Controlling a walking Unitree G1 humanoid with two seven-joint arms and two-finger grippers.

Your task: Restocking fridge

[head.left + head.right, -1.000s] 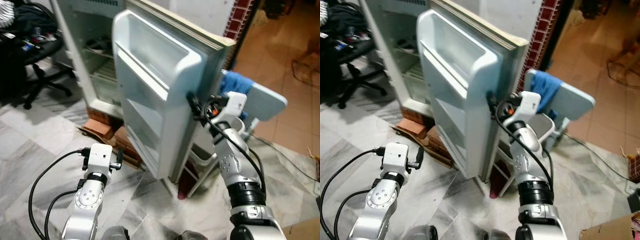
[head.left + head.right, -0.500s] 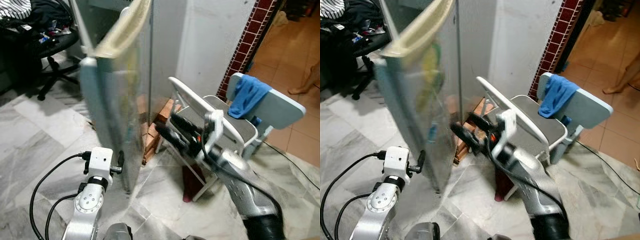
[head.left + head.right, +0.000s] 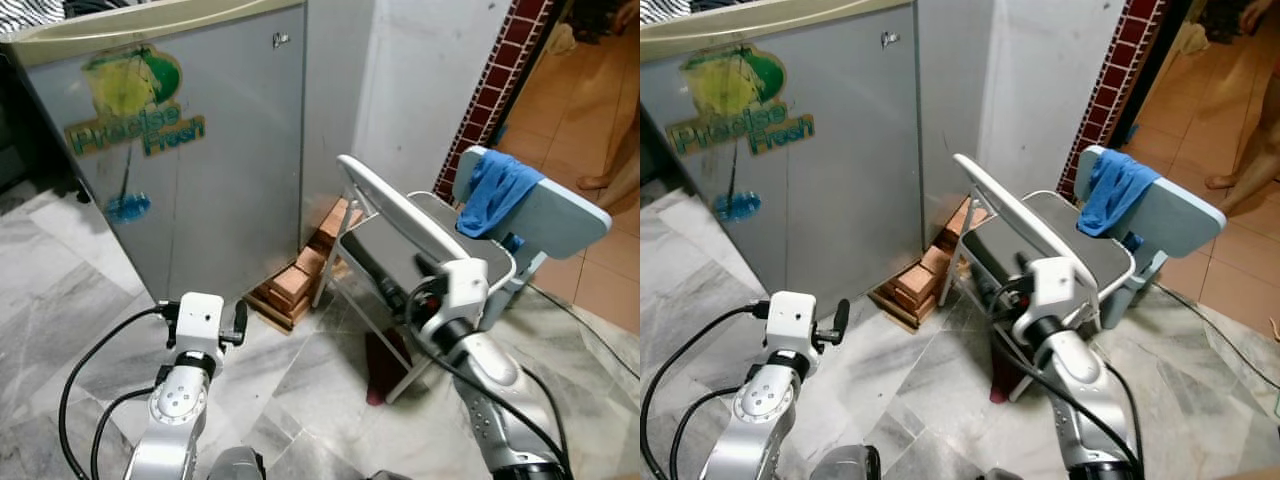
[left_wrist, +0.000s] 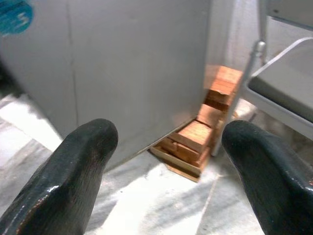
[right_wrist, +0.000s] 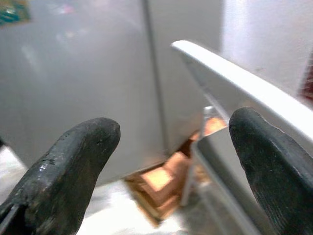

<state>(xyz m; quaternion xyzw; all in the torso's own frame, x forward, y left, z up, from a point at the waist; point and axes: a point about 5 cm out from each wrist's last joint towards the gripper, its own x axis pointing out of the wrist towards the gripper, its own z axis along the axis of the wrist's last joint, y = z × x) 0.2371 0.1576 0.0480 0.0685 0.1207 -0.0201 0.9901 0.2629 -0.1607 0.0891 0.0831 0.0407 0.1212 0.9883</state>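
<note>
The grey fridge door (image 3: 200, 170), marked with a green "Precise Fresh" sticker (image 3: 135, 110), stands partly open in front of me. My left gripper (image 4: 166, 142) is open and empty, held low before the door's bottom right corner. Off to the right, my right gripper (image 3: 392, 290) is open too, with nothing between its fingers (image 5: 73, 156). It hovers beside the unfolded white chair (image 3: 400, 215), apart from the fridge.
Orange bricks (image 3: 300, 280) prop up the fridge at its right foot. A blue-grey chair (image 3: 560, 215) with a blue cloth (image 3: 495, 190) stands behind the white one. A dark red object (image 3: 385, 360) sits under the chairs. A person's leg (image 3: 625, 150) is at the far right.
The fridge door has swung from wide open to partly open. My right gripper came off the door's edge and dropped back toward the white chair. The left arm has stayed put.
</note>
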